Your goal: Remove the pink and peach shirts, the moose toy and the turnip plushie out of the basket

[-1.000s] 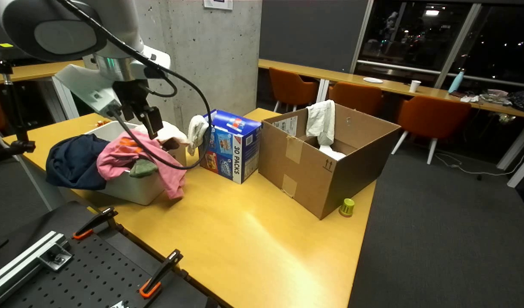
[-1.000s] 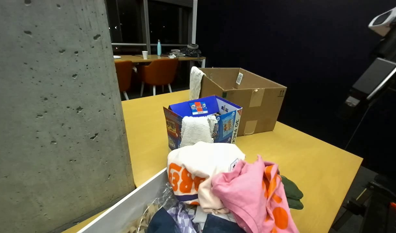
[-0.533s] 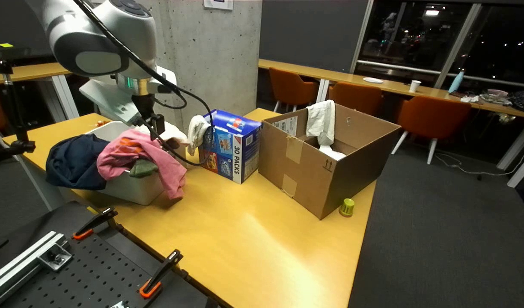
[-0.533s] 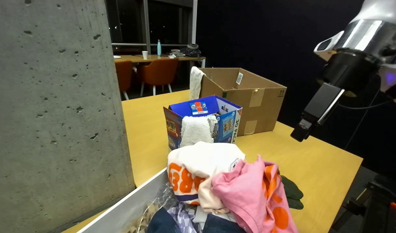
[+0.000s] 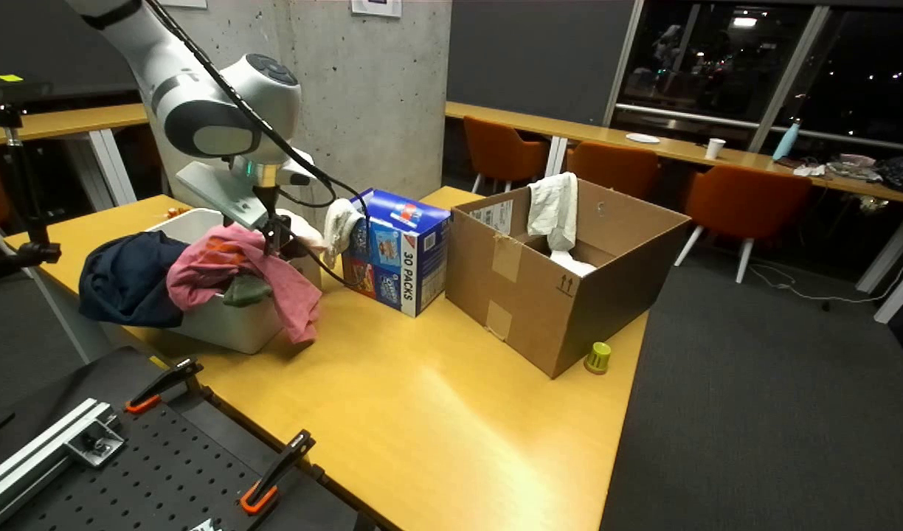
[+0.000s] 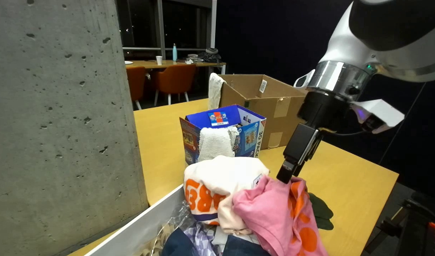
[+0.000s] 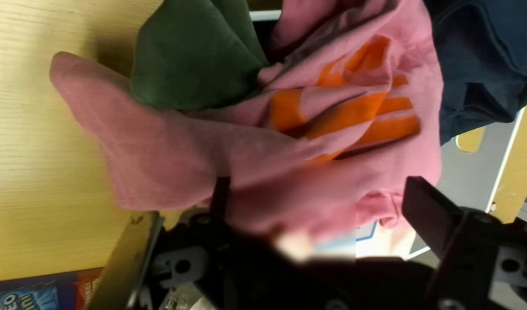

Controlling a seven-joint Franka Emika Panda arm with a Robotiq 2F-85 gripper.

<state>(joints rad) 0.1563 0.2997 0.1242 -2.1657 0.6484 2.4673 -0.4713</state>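
Observation:
The pink shirt (image 6: 270, 209), printed in orange, lies bunched over the rim of the light grey basket (image 5: 223, 332) and hangs down its side. Beside it the peach shirt (image 6: 224, 174) is heaped at the basket's end; a strip of the peach shirt (image 7: 401, 237) shows in the wrist view. My gripper (image 7: 318, 180) points down over the pink shirt, its jaws wide apart and nothing gripped. In an exterior view the gripper (image 6: 288, 176) overlaps the shirt's top edge; whether it touches I cannot tell. The moose toy and the turnip plushie are hidden or out of view.
A navy garment (image 5: 130, 276) and dark green cloth (image 7: 194, 60) also hang over the basket's rim. Close by stands a blue snack carton (image 5: 392, 251) with a white sock (image 6: 217, 142). Beyond it are a cardboard box (image 5: 510, 310) and a concrete pillar (image 6: 68, 124).
The arm has swung in over the basket and come down, bringing my gripper to the top of the pink shirt. Shirts, basket and boxes have stayed where they were.

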